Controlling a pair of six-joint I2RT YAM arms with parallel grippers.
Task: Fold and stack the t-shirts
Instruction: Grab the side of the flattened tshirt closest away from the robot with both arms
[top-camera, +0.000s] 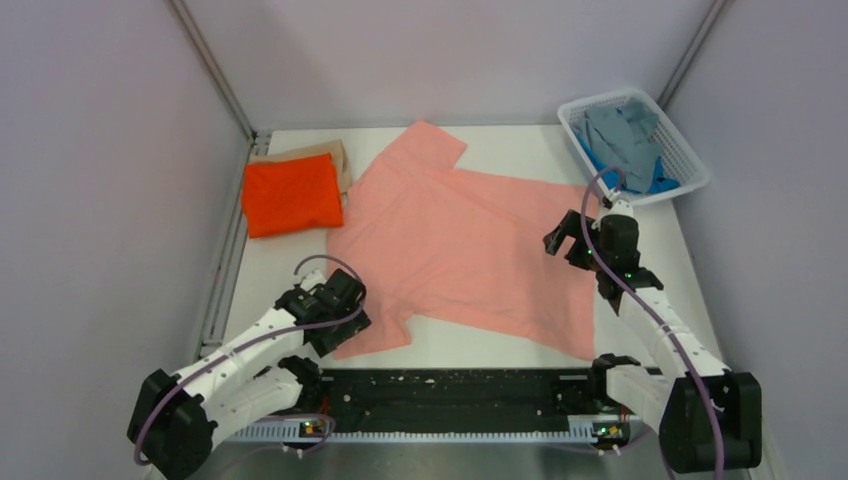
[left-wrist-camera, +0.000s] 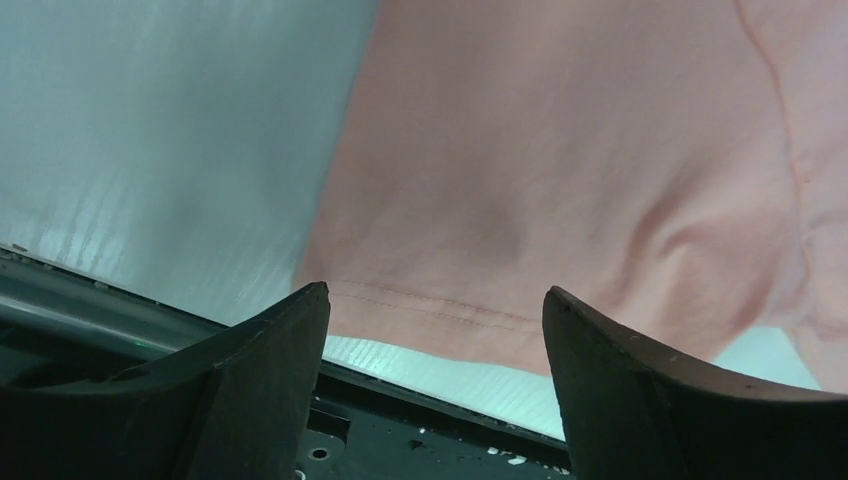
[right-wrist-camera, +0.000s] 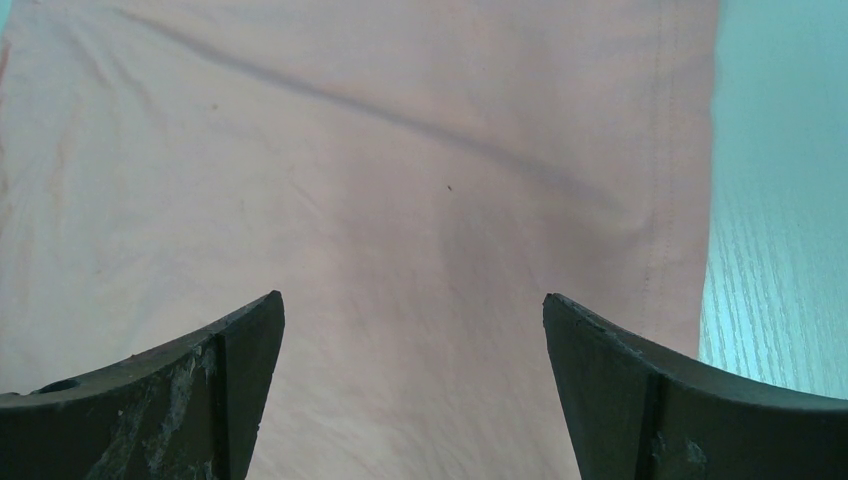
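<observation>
Salmon pink t-shirt (top-camera: 460, 240) lies spread across the middle of the table (top-camera: 480, 352). Both grippers hang over it, jaws wide, gripping nothing: left gripper (left-wrist-camera: 435, 300) at a near stitched edge, right gripper (right-wrist-camera: 412, 305) by the right edge. Only overhead shows the folded orange t-shirt (top-camera: 292, 193) on the tan t-shirt (top-camera: 325, 152), far left.

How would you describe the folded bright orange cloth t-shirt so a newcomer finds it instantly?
Look at the white table, then its far-left corner. There the bright orange t-shirt lies as a neat rectangle on a tan folded shirt. Unlike the spread-out salmon pink shirt beside it, it is vivid orange and folded.
</observation>
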